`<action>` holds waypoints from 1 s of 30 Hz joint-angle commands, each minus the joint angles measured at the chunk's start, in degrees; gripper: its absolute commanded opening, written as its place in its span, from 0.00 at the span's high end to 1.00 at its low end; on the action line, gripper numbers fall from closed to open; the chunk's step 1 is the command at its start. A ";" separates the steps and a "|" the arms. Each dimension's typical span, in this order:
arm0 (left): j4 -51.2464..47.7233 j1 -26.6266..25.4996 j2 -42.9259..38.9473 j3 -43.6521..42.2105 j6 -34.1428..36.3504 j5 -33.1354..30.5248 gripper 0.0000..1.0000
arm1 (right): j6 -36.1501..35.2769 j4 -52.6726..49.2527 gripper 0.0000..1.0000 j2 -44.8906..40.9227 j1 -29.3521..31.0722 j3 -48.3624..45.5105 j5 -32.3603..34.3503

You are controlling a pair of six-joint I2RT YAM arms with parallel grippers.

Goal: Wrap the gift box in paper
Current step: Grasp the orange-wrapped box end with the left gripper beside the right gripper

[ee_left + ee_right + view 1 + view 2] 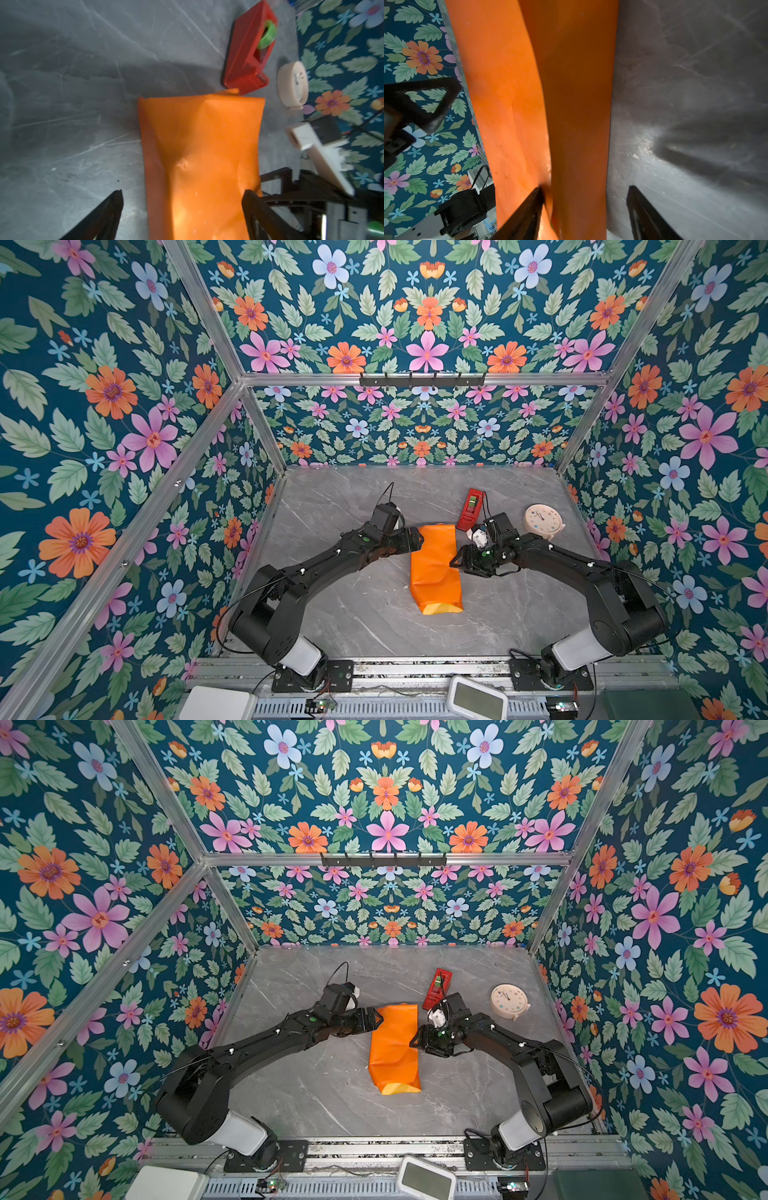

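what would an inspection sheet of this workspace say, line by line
surface: grey marbled table, pale scratches and specks
job's things: paper folded into a long orange parcel, yellow face showing at its near end; gift box not seen
clutter: red tape dispenser with green roll beyond the parcel; round clock to its right
grippers: left gripper open at the parcel's left edge near its far end; right gripper open, one finger touching the paper, the other beside it over the table
cables: thin black cable looped above the left wrist; nothing seen on the paper
surroundings: floral walls, aluminium frame, black hook rail
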 commanded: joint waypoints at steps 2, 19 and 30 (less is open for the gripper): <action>-6.07 -0.18 3.60 2.61 6.41 4.81 0.03 | -1.01 -6.02 0.35 0.92 0.10 -0.22 9.13; -7.72 -0.27 9.91 0.97 7.20 2.01 0.05 | -1.02 -6.63 0.32 0.45 0.07 2.70 7.37; -10.12 -0.54 10.26 0.29 7.90 -1.76 0.07 | -0.71 -8.65 0.30 -2.73 -2.92 8.19 2.74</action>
